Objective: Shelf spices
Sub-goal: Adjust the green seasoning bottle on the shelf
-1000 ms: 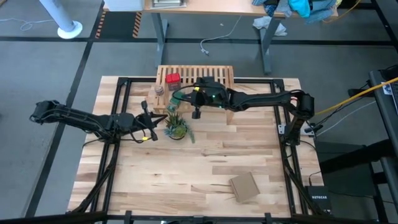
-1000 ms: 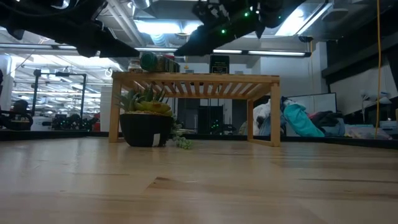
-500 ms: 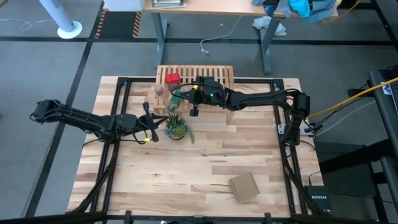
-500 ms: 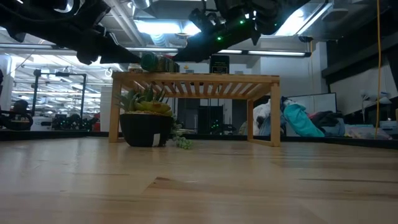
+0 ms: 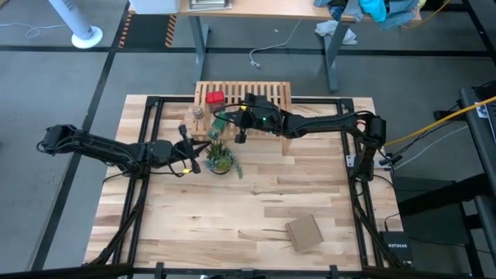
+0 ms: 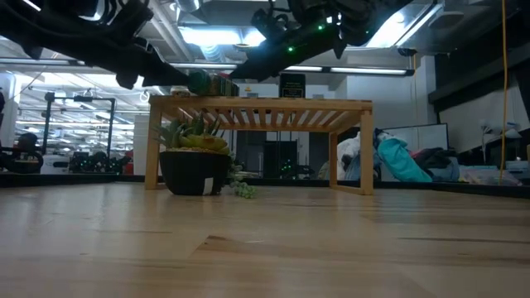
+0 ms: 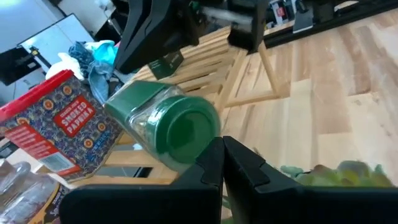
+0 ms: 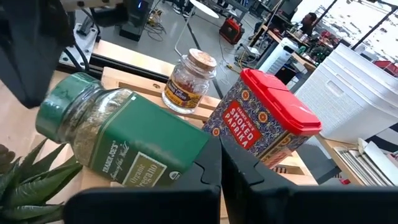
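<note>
The light-wood shelf (image 5: 263,91) stands at the table's far edge. On its slats stand the red tin (image 5: 215,98), the tiny brownish jar (image 5: 199,113) and, in the low view, the dark tin (image 6: 291,85). The green-capped jar (image 8: 124,140) lies tilted near the shelf's near-left corner, its cap (image 7: 186,127) facing the near side. My right gripper (image 8: 221,149) is shut beside the jar's bottom end. My left gripper (image 7: 222,146) is shut just below the cap, above the potted plant. My right gripper has its shut fingers against the green-capped jar's bottom end (image 8: 193,149), which meets the outer side of one finger (image 8: 208,162). It comes level from the table's right. The jar lies tilted, not lifted. My left gripper's shut tips stand right under the cap; whether they touch it, I cannot tell.
A potted green plant (image 5: 220,160) stands on the table just in front of the shelf's left leg, under my left gripper. A flat brown cardboard piece (image 5: 304,232) lies near the table's near-right side. Bare tabletop (image 5: 256,194) stretches between them.
My left gripper has barely moved, still just below the green-capped jar's cap. My right gripper has shifted slightly toward the table's far side, over the shelf.
</note>
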`<state>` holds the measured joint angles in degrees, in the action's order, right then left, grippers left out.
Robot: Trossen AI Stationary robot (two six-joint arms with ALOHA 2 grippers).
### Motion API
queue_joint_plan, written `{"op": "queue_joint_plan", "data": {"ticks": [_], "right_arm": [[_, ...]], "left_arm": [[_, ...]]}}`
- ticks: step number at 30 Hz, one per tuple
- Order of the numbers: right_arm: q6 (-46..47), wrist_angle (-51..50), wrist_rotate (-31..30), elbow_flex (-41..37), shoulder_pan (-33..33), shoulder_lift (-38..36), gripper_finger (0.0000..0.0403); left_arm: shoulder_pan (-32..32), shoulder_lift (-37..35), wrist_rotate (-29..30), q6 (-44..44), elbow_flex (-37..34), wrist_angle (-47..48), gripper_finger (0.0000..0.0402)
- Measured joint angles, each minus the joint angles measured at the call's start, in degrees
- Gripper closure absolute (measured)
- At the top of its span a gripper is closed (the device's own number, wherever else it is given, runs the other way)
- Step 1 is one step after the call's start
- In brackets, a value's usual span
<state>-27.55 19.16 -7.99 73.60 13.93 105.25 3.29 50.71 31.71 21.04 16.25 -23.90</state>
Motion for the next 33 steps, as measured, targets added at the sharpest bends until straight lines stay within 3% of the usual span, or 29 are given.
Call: {"op": "queue_joint_plan", "data": {"ticks": [33], "right_arm": [[1.5, -5.6, 0.6, 0.1, 0.7, -0.3, 0.0402]], "left_arm": [[-1.0, 1.0, 0.1, 5.4, 0.0, -7.5, 0.0401]]}}
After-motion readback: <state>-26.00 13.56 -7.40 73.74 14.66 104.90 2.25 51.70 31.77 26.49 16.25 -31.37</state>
